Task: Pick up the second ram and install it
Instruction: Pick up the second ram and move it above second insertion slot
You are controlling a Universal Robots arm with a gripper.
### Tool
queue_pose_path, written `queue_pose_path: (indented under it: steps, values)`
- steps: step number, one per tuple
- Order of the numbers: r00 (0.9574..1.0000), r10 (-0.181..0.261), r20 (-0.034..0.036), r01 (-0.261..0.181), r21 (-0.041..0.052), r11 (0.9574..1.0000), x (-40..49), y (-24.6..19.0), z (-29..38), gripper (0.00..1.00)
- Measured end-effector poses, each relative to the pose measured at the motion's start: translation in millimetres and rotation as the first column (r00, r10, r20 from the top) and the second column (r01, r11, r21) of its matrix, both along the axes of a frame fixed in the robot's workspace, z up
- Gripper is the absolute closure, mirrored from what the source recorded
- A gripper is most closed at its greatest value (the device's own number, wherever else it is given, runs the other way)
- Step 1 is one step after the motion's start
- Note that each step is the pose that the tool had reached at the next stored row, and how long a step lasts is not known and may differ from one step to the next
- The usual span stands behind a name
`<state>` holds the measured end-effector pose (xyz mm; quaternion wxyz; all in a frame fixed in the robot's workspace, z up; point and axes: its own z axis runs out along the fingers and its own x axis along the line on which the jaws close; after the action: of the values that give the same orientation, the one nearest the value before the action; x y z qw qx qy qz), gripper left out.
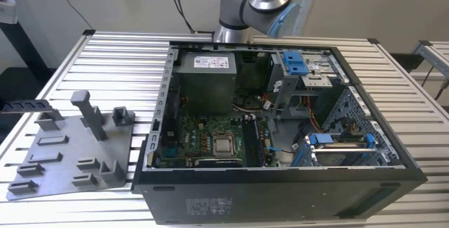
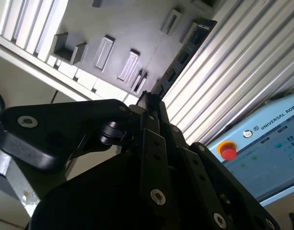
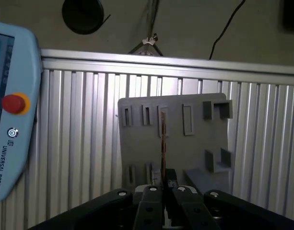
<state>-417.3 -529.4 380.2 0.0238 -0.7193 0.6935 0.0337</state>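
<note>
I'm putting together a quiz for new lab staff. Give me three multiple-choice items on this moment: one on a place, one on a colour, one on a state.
1. Where is the second ram?
A) between the fingers of the pincer
B) plugged into a slot
C) flat on the floor

2. What colour is the round button on the pendant?
A) green
B) white
C) red

3. How is the computer case?
A) closed, panel on
B) open, motherboard showing
C) wrapped in plastic

Answers:
1 A: in both wrist views the thin dark board sticks out from the pincer, above the grey fixture plate.
2 C: both wrist views show it red on the light blue pendant.
3 B: the exterior view looks straight into the case.
</note>
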Motion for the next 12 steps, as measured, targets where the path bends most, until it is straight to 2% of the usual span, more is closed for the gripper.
queue_pose_path:
  steps: [6,12]
  values:
    - [1.0,0.0,0.0,0.0,0.0,1.0,0.0,0.0,11.6,0.86]
    - [1.0,0.0,0.0004,0.0,-0.0001,1.0,-0.2,0.1,12.4,0.86]
